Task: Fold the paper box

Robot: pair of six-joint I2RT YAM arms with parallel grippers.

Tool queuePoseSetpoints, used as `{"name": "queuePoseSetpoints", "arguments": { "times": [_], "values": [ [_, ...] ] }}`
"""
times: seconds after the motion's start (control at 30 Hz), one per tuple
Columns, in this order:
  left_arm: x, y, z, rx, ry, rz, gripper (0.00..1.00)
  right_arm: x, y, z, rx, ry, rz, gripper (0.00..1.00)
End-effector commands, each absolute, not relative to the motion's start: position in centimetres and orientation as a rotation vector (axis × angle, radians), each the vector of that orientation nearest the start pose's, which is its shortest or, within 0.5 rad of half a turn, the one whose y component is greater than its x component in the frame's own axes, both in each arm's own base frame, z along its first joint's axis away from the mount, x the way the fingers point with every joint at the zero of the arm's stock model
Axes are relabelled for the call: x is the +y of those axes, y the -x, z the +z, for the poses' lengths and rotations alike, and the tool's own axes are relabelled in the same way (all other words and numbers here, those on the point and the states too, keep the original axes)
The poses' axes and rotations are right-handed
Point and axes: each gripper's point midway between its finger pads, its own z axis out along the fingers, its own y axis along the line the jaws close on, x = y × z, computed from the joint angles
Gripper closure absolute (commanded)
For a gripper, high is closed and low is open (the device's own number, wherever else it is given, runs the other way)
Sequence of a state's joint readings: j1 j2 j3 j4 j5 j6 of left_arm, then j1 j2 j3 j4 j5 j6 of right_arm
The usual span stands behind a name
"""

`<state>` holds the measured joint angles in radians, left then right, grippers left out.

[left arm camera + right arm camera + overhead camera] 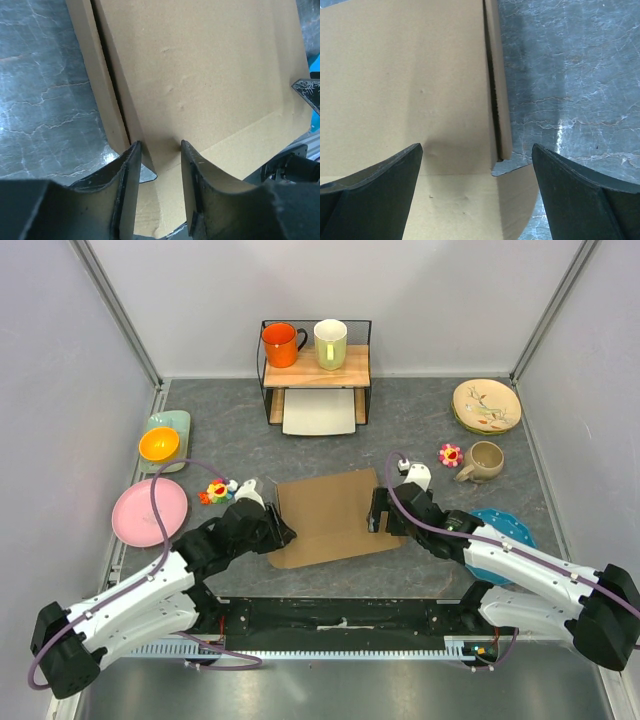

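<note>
1. Brown cardboard: the box (330,515) lies mostly flat at the middle of the grey table (250,440), between the two grippers. Its near flap spreads toward the arm bases.
2. The left gripper (280,532) sits at the box's left edge. In its wrist view the fingers (127,170) stand partly apart over the cardboard, with nothing pinched between them. A narrow left flap (92,75) is folded up just outside the finger on the left of that view.
3. The right gripper (377,512) is at the box's right edge, jaws spread wide. In its wrist view the right flap (499,90), also folded up, runs away between the fingertips and touches neither.
4. Behind the box, a wire-and-wood shelf (315,368) carries an orange mug (283,344) and a pale mug (330,343). A white tray (319,412) lies under it.
5. Left of the box are a pink plate (149,512) and an orange bowl (159,444) on a green dish (176,421). A toy flower (217,491) lies near the left gripper.
6. On the right are a second flower (450,454), a beige mug (484,461) and, further back, a painted plate (486,405). A blue plate (505,525) is partly hidden under the right arm.
</note>
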<state>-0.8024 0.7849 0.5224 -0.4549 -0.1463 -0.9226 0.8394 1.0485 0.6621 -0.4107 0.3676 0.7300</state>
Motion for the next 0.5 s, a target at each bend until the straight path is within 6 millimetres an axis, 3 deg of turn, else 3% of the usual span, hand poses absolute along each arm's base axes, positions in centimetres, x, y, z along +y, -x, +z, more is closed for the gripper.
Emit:
{"name": "queuePoseSetpoints", "arguments": {
  "times": [0.0, 0.2, 0.33, 0.47],
  "values": [
    [-20.9, -17.6, 11.4, 2.361, 0.246, -0.834, 0.56, 19.8, -22.1, 10.8, 2.326, -0.049, 0.415, 0.02],
    [-18.6, -17.9, 9.5, 2.392, 0.255, -0.651, 0.39, 19.0, -22.3, 10.9, 2.309, -0.043, 0.365, 0.02],
    [-16.7, -17.9, 7.8, 2.433, 0.274, -0.504, 0.39, 18.1, -21.6, 8.6, 2.361, -0.042, 0.303, 0.1],
    [-15.2, -17.6, 6.5, 2.471, 0.275, -0.38, 0.47, 17.1, -20.7, 7.2, 2.383, -0.045, 0.28, 0.2]
  ]
}}
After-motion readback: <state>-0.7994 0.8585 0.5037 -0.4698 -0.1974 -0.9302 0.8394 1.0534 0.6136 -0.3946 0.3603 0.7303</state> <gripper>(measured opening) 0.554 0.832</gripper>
